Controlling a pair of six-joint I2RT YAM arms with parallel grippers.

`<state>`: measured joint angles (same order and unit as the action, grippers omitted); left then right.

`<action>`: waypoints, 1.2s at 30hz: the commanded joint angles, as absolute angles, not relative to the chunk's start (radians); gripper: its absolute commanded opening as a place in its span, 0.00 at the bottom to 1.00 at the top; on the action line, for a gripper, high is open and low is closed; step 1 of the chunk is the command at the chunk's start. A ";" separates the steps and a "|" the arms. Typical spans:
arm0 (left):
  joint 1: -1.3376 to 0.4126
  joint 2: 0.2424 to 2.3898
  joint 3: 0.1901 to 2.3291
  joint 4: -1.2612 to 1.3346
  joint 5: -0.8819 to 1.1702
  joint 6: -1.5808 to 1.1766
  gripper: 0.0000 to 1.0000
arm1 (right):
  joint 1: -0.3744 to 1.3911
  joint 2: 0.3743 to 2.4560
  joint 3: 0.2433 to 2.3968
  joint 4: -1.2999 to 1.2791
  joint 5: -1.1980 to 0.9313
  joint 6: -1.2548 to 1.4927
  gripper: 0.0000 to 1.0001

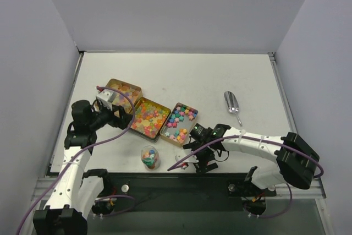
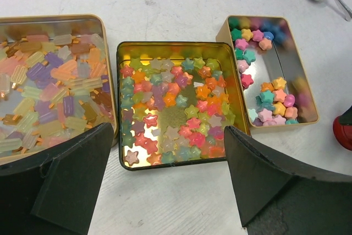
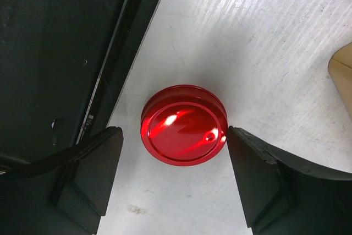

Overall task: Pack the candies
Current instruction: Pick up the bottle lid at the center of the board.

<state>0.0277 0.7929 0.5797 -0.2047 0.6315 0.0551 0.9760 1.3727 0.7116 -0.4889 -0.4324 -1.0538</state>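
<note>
Top view: three open gold tins sit in a diagonal row on the counter (image 1: 181, 75), side by side and touching: left tin (image 1: 111, 85), middle tin (image 1: 139, 104), right tin (image 1: 165, 131). All three hold candies (image 1: 149, 118). A small clear jar (image 1: 149, 157) stands upright near the near edge, in front of the middle tin, uncapped, with a few candies inside. A metal scoop (image 1: 232, 103) lies right of the tins, well apart. The left hand (image 1: 125, 117) hovers by the left and middle tins. The right hand (image 1: 201, 160) points down at the near edge, right of the jar.

Left wrist view: the left hand is released, its fingers (image 2: 66, 180) spread wide above the near side of the middle tin and gripping nothing. The left tin holds pastel popsicle-shaped candies, packed. The middle tin holds glossy star candies with bare metal showing in the centre. The right tin holds matte stars in pink, blue, green and orange, bunched at both ends. The scoop shows at the top right corner.

Right wrist view: a red lid (image 3: 184, 136) lies flat on the counter close to the dark edge strip (image 3: 55, 53). The right hand is released and straddles the lid. One finger (image 3: 93, 174) is clearly apart from it. The other (image 3: 264, 180) is just beside the rim; contact is unclear. A tin corner shows at the right edge.
</note>
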 commanded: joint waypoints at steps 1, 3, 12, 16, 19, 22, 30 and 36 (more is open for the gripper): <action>0.034 0.795 0.574 -0.152 0.629 0.040 0.93 | 0.969 1.390 0.701 -0.509 -0.434 -1.051 0.75; 0.034 0.798 0.571 -0.149 0.630 0.040 0.93 | 0.969 1.396 0.703 -0.508 -0.431 -1.046 0.72; 0.034 0.828 0.568 -0.117 0.643 0.022 0.93 | 0.966 1.419 0.709 -0.497 -0.423 -1.026 0.66; 0.034 0.834 0.569 -0.104 0.643 0.020 0.93 | 0.968 1.416 0.703 -0.494 -0.416 -1.023 0.67; 0.034 0.830 0.563 -0.106 0.643 0.021 0.92 | 0.968 1.414 0.701 -0.489 -0.410 -1.017 0.71; 0.034 0.822 0.560 -0.109 0.641 0.021 0.93 | 0.966 1.414 0.703 -0.489 -0.408 -1.014 0.71; 0.034 0.808 0.549 -0.107 0.637 0.026 0.93 | 0.974 1.391 0.670 -0.420 -0.359 -0.999 0.66; 0.035 0.793 0.538 -0.109 0.637 0.035 0.93 | 0.985 1.381 0.675 -0.417 -0.344 -0.960 0.56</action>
